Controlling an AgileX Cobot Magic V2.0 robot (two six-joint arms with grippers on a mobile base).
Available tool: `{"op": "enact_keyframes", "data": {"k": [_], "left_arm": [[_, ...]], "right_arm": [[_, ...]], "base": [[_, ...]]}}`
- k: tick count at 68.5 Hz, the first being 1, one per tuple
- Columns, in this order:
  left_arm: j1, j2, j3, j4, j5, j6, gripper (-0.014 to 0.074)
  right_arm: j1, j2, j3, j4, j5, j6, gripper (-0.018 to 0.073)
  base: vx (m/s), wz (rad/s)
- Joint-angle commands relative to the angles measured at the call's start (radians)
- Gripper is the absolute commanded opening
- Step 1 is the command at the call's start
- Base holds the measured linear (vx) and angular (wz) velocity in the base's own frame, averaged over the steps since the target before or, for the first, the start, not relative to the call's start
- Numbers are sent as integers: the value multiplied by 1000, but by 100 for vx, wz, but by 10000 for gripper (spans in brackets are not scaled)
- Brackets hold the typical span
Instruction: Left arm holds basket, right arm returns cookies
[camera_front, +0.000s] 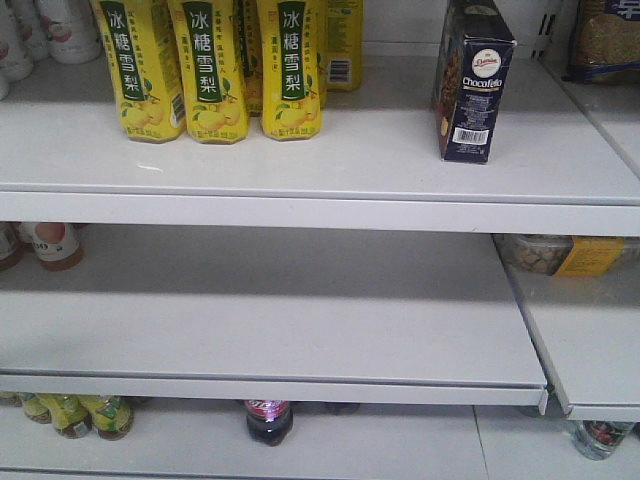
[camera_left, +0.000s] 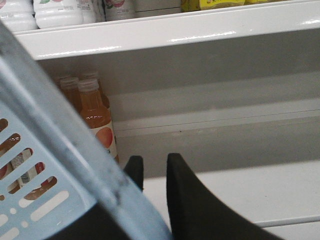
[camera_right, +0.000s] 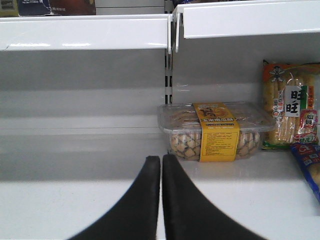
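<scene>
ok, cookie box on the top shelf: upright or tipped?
Upright. The cookie box stands on its short end on the top shelf, barcode at the bottom, no gripper touching it.

Bare shelf (camera_front: 400, 150) lies between yellow cartons (camera_front: 215, 70) and cookies (camera_front: 472, 82).

front view faces shelves (camera_front: 320, 170) squarely, wrist views low, close, facing shelf backs

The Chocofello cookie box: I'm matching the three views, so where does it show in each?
Front view: cookie box stands upright on the top shelf, right of the yellow pear-drink cartons.
Left wrist: not in it.
Right wrist: its bottom part shows at the top left edge.
Shared landmark: clear snack tub with yellow label.
</scene>
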Motion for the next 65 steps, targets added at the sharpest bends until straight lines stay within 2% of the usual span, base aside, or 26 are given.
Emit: {"op": "enact_keyframes", "data": {"k": [1, 65], "left_arm": [[-1, -8, -24, 14, -99, 13, -6], [-1, -8, -24, 14, -99, 13, -6]], "right_arm": [[-6, -12, 3, 0, -70, -11, -6], [-6, -12, 3, 0, -70, -11, -6]], "base": [[0, 0], [0, 0]]}}
